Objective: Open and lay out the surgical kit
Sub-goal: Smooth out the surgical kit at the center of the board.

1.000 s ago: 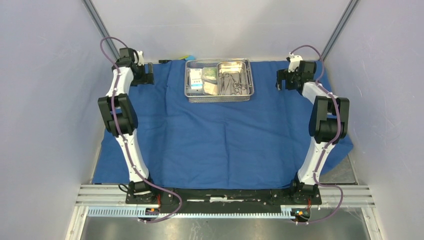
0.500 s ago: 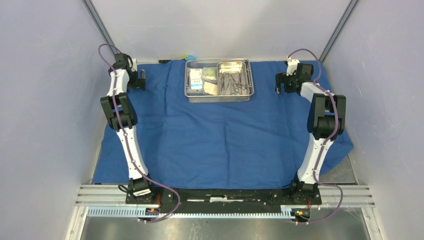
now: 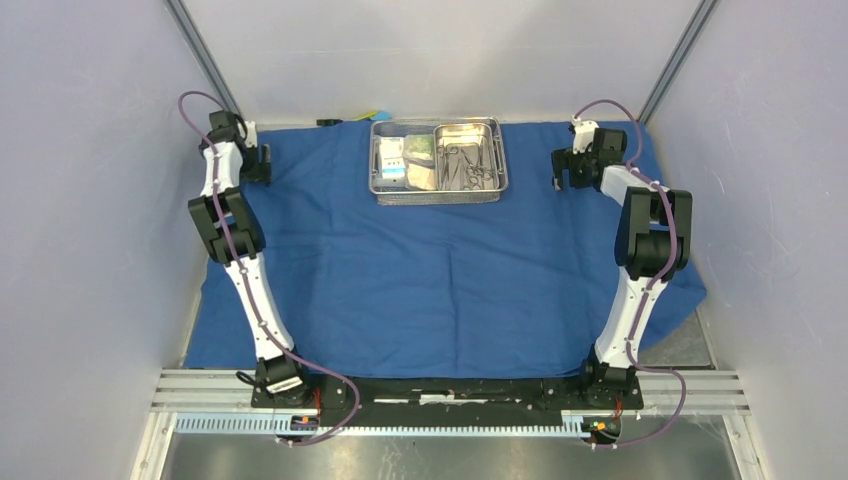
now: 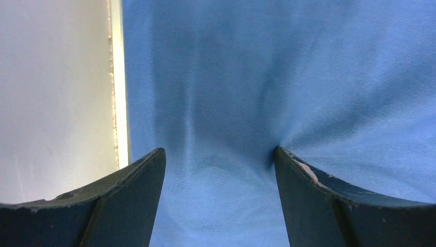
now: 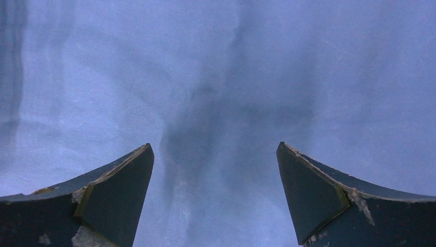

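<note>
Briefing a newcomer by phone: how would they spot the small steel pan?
On the blue cloth, a wire-mesh tray sits at the middle of the far edge. The steel pan fills its right half: solid shiny walls, metal instruments inside, while the left half holds packets.

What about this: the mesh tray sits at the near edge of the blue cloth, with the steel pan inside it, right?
No: the wire-mesh tray sits at the far edge of the blue cloth, with the steel pan inside it, as the top external view shows.
</note>
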Controlling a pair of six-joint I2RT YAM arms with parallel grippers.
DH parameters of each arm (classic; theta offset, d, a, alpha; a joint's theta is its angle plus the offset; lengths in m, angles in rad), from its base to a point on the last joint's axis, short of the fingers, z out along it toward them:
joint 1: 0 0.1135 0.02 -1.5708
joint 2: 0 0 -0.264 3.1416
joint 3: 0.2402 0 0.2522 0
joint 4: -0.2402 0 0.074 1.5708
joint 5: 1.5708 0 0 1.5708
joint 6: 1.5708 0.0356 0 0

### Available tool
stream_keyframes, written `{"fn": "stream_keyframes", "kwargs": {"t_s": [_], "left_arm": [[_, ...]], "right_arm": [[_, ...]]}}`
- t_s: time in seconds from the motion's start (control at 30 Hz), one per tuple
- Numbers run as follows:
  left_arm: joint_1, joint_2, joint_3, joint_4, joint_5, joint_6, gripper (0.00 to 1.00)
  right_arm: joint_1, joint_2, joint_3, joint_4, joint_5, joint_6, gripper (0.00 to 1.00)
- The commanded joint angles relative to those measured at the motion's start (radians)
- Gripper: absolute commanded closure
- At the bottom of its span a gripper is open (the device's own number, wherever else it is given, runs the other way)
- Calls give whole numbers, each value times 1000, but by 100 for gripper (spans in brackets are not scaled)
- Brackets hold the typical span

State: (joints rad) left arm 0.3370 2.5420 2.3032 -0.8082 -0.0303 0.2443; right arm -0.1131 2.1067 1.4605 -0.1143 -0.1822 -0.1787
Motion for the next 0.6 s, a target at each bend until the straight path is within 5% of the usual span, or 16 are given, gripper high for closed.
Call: {"fn": "stream_keyframes", "kwargs": {"t_s": [0.0, 0.33, 0.57], "left_arm": [[52, 34, -83, -36, -85, 95, 17], [53, -4, -29, 1, -55, 60, 8], [53, -159, -111, 128, 100, -69, 0]], "right_arm": [[0, -56, -12, 23, 19, -22, 2], [0, -62, -15, 5, 23, -45, 2], [0, -100, -32, 8, -32, -46, 2]]}}
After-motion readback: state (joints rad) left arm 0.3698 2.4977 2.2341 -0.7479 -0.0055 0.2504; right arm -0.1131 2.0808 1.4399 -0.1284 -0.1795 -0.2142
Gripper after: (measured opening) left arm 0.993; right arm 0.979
